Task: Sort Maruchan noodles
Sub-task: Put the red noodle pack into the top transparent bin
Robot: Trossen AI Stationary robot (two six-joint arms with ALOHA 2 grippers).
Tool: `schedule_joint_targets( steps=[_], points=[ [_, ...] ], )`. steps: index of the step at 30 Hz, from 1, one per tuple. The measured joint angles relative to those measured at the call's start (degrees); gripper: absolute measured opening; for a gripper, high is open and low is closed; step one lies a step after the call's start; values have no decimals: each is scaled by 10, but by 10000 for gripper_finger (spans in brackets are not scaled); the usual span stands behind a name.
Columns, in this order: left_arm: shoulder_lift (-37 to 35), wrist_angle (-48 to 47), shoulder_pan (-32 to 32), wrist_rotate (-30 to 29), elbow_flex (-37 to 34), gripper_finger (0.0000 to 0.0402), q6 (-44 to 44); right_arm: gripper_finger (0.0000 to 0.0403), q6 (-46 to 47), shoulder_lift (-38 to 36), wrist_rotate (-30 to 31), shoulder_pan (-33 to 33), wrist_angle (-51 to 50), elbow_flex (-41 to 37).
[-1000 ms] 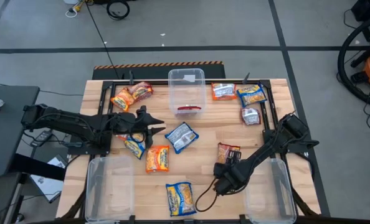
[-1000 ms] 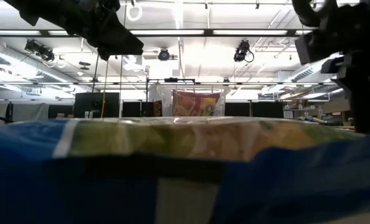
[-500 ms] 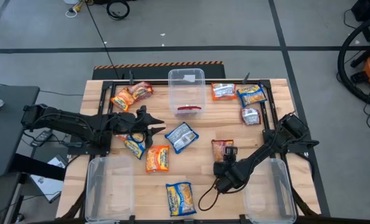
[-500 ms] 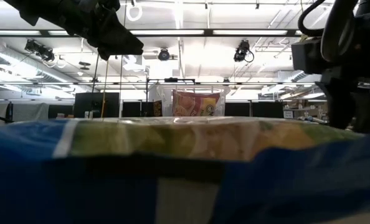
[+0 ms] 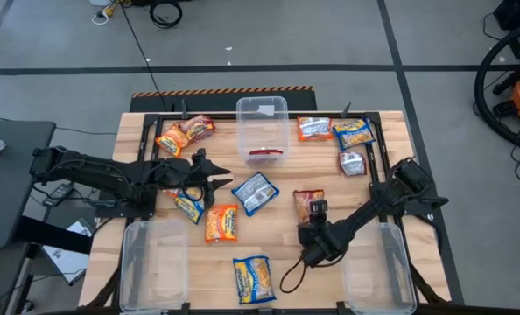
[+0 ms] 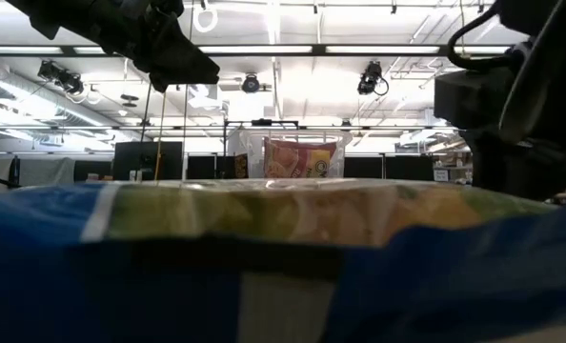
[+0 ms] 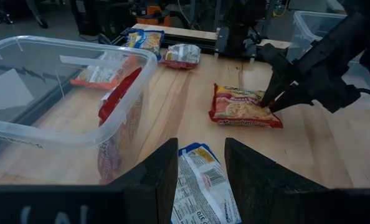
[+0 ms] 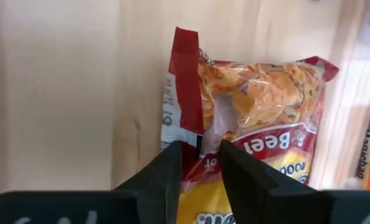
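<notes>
In the high view, ramen packets lie scattered over the wooden table. My right gripper [image 5: 316, 210] is partly open around a red packet [image 5: 307, 199] right of the table's middle. My left gripper [image 5: 214, 178] hovers open left of centre, above a blue packet [image 5: 191, 203] and beside another blue packet [image 5: 255, 192]. In the left wrist view its fingers straddle the air over a blue-and-white packet [image 7: 200, 183]. An orange packet [image 5: 221, 223] and a blue-yellow packet [image 5: 254, 278] lie flat nearer the near edge. A red packet [image 5: 264, 154] stands on edge inside the far clear bin [image 5: 262, 112]. My right gripper has the red packet's sealed end [image 8: 191, 146], the end toward the table's near side, between its two fingers. The fingers come slanting down from the near right. The packet lies flat on the table beyond the fingers [image 7: 278, 99].
More packets lie at the far left [image 5: 183, 133] and far right [image 5: 353, 133], with one [image 5: 352, 163] by the right rail. Clear bins sit at the near left [image 5: 129, 262] and near right [image 5: 400, 267]. A blue-yellow packet [image 6: 264, 257] fills the low view's foreground.
My right gripper has moved toward the table's far edge and slightly left, closing partway, and the red packet has slid along the table with it.
</notes>
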Motion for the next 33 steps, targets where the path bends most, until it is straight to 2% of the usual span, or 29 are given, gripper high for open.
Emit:
schedule_joint_targets(
  steps=[9,14,17,23,33],
  points=[
    [0,0,0,0,0,137,1,183,-21,0,16,27,-7,18],
    [0,0,0,0,0,137,2,223,0,0,37,30,24,-12],
    [0,0,0,0,0,137,2,230,-13,0,46,26,53,-35],
    [0,0,0,0,0,137,1,204,-48,0,96,22,63,-51],
    [0,0,0,0,0,137,1,112,-66,-2,133,-4,120,-82]
  ],
)
